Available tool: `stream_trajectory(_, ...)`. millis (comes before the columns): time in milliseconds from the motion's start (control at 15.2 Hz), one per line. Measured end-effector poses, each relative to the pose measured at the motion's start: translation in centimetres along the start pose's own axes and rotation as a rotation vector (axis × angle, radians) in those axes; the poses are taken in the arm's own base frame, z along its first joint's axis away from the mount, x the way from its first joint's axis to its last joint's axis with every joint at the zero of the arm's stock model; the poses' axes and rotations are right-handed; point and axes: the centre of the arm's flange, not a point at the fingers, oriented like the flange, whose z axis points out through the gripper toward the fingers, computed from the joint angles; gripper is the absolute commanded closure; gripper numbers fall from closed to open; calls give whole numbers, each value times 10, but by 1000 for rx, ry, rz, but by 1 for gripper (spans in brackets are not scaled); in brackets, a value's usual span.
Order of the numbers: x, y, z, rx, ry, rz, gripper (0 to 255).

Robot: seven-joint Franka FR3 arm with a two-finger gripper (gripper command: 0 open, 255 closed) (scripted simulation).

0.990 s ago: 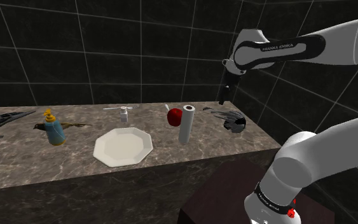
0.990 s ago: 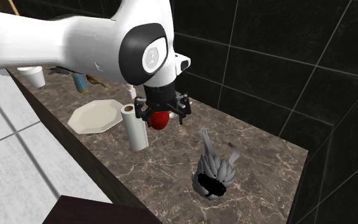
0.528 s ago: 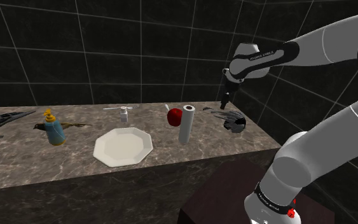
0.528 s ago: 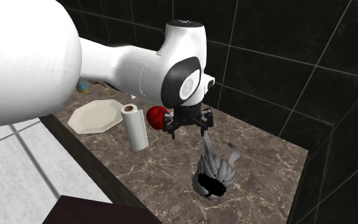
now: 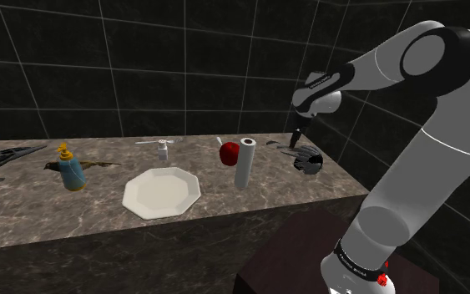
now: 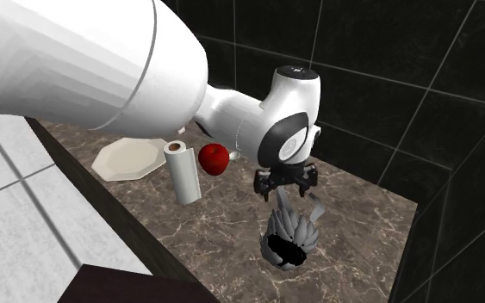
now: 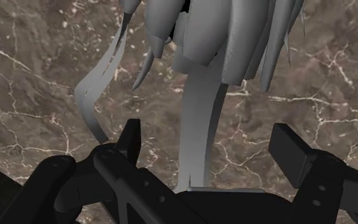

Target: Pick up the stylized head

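Observation:
The stylized head (image 5: 306, 159) is grey with long spiky hair and lies on the dark marble counter near its end at the shoulder view's right. In the second exterior view the head (image 6: 290, 232) shows a dark hollow facing the counter's front edge. My gripper (image 6: 285, 191) hangs open just above the head's rear hair strands, pointing down. In the shoulder view the gripper (image 5: 296, 136) sits right above and a little behind the head. In the wrist view a long grey strand of the head (image 7: 203, 108) runs between the spread fingers of the gripper (image 7: 210, 141), untouched.
A white paper roll (image 5: 244, 162) stands upright beside a red apple (image 5: 229, 152), toward the shoulder view's left of the head. Further along are a white plate (image 5: 162, 192), a blue bottle (image 5: 72, 169) and a small white item (image 5: 163, 150). Black tiled walls close the back and right.
The gripper has come down over the head's hair. Its fingers stay open.

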Motion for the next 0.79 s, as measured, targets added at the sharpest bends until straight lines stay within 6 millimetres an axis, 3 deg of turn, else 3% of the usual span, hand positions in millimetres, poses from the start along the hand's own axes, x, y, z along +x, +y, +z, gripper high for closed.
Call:
stream_trajectory(462,0,1,36,-1,-1,-3,0)
stream_trajectory(528,-1,1,39,-1,-1,-3,255)
stream_trajectory(792,-1,2,41,-2,1,-3,255)
